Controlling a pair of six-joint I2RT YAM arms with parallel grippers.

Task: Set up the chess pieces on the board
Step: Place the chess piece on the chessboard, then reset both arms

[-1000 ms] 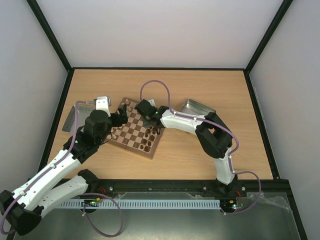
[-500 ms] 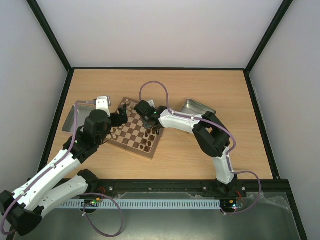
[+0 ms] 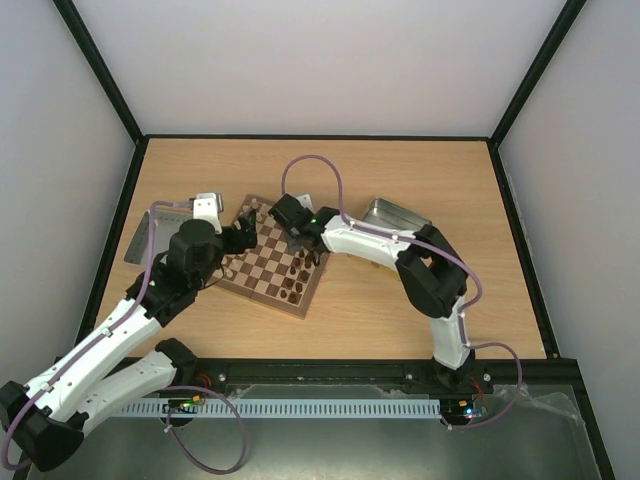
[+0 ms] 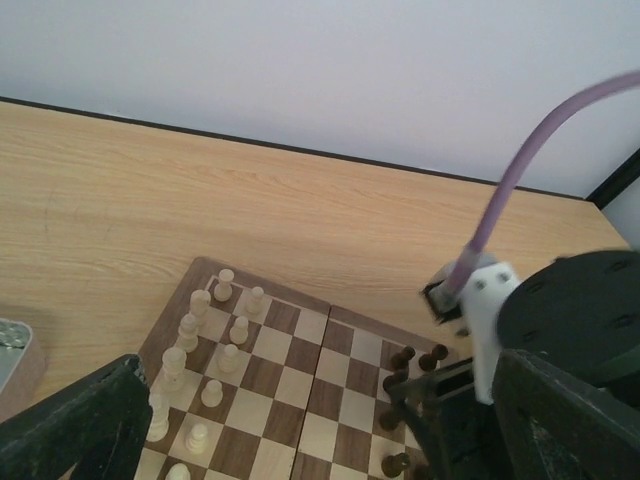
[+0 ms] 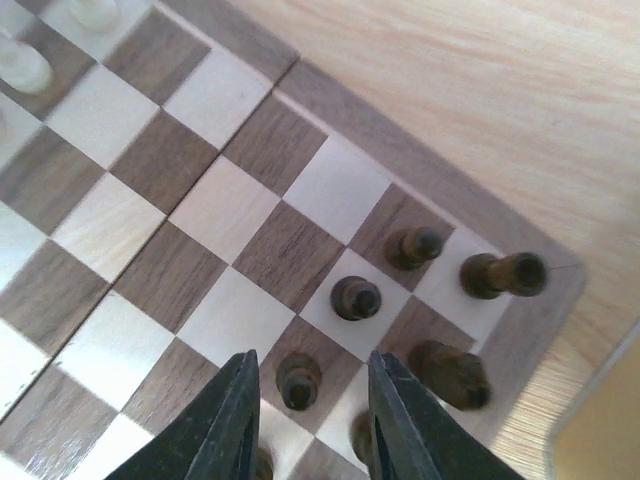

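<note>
- We find the board [image 3: 268,265] flat on the worktop [image 3: 400,310], left of centre and turned corner-on to the arm bases.
- Pale pieces [image 4: 230,355] stand in two lines along one edge of the board. Dark pieces [image 4: 400,360] are gathered along the opposite edge (best seen from the left wrist).
- The left arm [image 3: 120,330] reaches to the board's pale side. The left jaws are spread wide, one finger [image 4: 75,425] at each lower corner of the wrist view, with the checks showing between them and no piece in contact.
- The right arm [image 3: 375,240] reaches over the board's dark side.
- The right jaws are parted and straddle a dark pawn [image 5: 297,380] that stands upright on its square. A gap shows on either side of it, so neither finger [image 5: 235,425] touches it.
- Several more dark pieces stand in the two rows nearest the board's rim, just beyond that pawn.
- A metal tin [image 3: 395,213] sits on the worktop behind the right arm, apart from the board.
- A grey tray [image 3: 143,235] lies near the worktop's left edge, partly hidden by the left arm.
</note>
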